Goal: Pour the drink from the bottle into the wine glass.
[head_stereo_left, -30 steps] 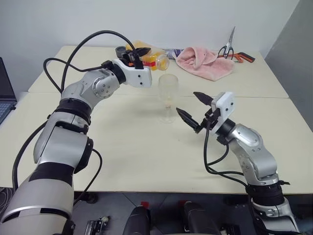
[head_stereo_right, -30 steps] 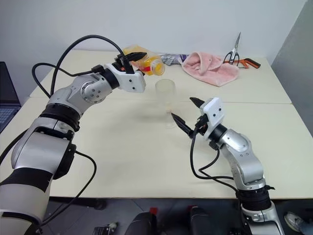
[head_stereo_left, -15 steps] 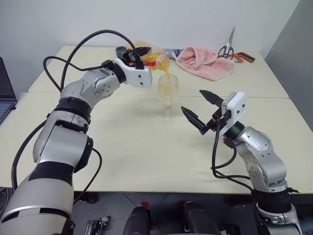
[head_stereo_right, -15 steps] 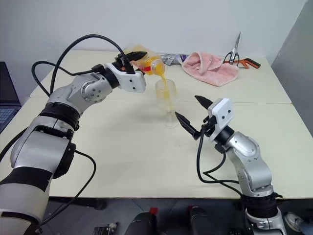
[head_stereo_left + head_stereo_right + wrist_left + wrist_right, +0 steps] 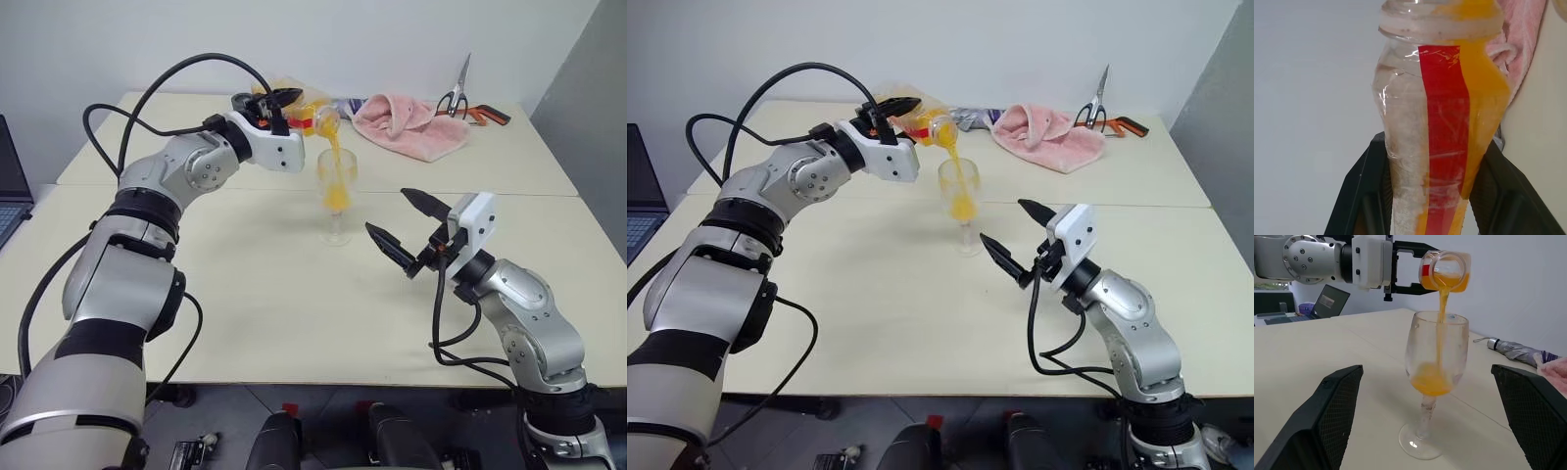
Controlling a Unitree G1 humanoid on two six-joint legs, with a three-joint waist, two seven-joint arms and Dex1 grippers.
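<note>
The left gripper (image 5: pixel 277 106) has its jaws clamped tight on the small clear plastic bottle (image 5: pixel 926 125) with the red vertical stripe, holding it tipped over on its side above the table (image 5: pixel 245 294), its uncapped mouth just over the rim of the clear stemmed wine glass (image 5: pixel 1434 382). A thin stream of the translucent orange-yellow drink (image 5: pixel 1441 323) falls from the mouth into the bowl, where a shallow pool sits at the bottom. The glass stands upright on the table. The right gripper (image 5: pixel 407 233) hovers near the glass on its right, apart from it, jaws spread wide and holding nothing. At the table's far edge lie a crumpled pink cloth (image 5: pixel 407 122) and scissors (image 5: pixel 456 96).
</note>
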